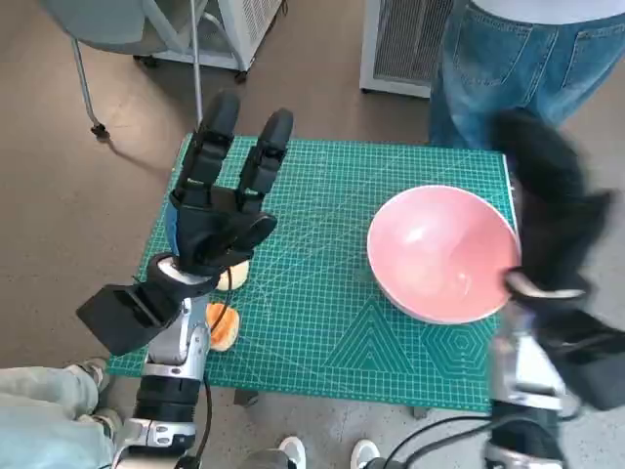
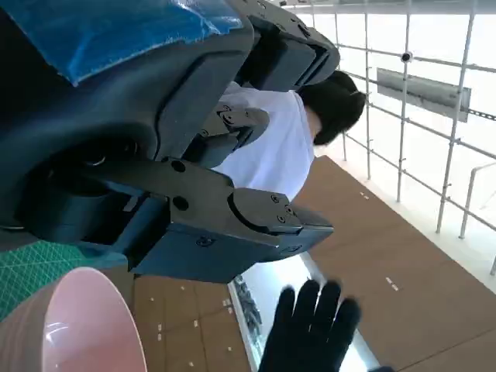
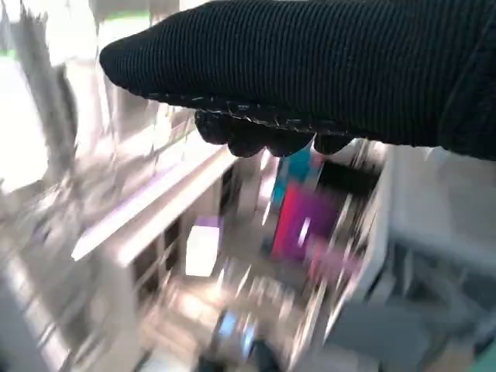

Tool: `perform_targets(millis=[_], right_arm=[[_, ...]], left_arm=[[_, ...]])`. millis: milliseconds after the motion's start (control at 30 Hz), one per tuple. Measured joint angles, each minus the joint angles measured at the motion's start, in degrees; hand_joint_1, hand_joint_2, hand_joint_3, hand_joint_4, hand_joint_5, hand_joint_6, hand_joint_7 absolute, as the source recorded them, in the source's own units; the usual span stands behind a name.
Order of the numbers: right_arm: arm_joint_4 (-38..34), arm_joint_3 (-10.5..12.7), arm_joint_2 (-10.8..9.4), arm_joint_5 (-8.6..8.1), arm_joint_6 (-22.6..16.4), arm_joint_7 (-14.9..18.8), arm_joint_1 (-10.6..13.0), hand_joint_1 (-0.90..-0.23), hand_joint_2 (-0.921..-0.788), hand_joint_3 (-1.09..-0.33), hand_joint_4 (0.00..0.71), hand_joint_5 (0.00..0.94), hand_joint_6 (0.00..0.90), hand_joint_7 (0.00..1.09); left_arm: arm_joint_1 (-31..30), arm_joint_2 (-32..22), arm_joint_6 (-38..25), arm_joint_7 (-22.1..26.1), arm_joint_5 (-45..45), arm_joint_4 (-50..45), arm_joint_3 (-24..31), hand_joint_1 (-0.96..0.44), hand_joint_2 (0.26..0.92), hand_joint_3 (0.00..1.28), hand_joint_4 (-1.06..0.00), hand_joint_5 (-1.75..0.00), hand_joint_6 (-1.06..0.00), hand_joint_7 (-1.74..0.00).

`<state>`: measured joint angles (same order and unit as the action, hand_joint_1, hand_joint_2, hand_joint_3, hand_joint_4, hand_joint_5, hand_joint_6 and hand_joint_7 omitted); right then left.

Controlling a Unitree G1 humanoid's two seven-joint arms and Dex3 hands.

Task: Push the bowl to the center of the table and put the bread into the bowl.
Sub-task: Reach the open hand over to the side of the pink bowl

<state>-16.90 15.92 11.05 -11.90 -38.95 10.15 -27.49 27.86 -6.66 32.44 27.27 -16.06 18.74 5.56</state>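
the pink bowl (image 1: 444, 254) sits on the green mat (image 1: 322, 322), toward the mat's edge nearest the right hand (image 1: 552, 220), not at its middle. that gloved hand is raised just beside the bowl's rim, blurred; i cannot tell whether it is open or closed. the left hand (image 1: 227, 186) hovers over the mat's far side from the bowl, fingers spread, holding nothing. the bread (image 1: 223, 326) lies on the mat under the left forearm, well apart from the bowl.

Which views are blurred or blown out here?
Head view: sharp except the right hand, motion-smeared beside the bowl. Right wrist view: background heavily streaked, only the glove crisp. Left wrist view: left hand sharp, windows behind overexposed.
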Motion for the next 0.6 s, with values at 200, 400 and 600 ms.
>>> perform_targets(millis=[200, 400, 600], right_arm=[[-7.11, 3.78, 0.73, 4.50, -3.70, -6.13, 1.75, -0.586, -0.921, -0.761, 0.270, 0.004, 0.000, 0.69], [-14.36, 6.44, 2.43, 5.84, -5.52, -10.62, 3.28, -0.539, -0.921, -0.812, 0.268, 0.003, -0.001, 0.67], [-22.29, 7.83, 2.54, 4.13, -5.46, -11.73, 3.80, -0.518, -0.921, -0.838, 0.259, 0.000, 0.003, 0.66]], left_arm=[[-0.01, 0.25, 0.00, 0.00, -0.01, 0.00, -0.02, 0.01, 0.921, 0.19, -0.24, 0.00, -0.33, 0.00], [-0.01, 0.34, 0.00, -0.03, -0.03, 0.00, 0.03, 0.01, 0.921, 0.19, -0.24, 0.00, -0.33, 0.00], [0.00, 0.37, 0.00, -0.41, -0.03, 0.11, 0.07, 0.00, 0.921, 0.19, -0.24, 0.00, -0.33, 0.00]])
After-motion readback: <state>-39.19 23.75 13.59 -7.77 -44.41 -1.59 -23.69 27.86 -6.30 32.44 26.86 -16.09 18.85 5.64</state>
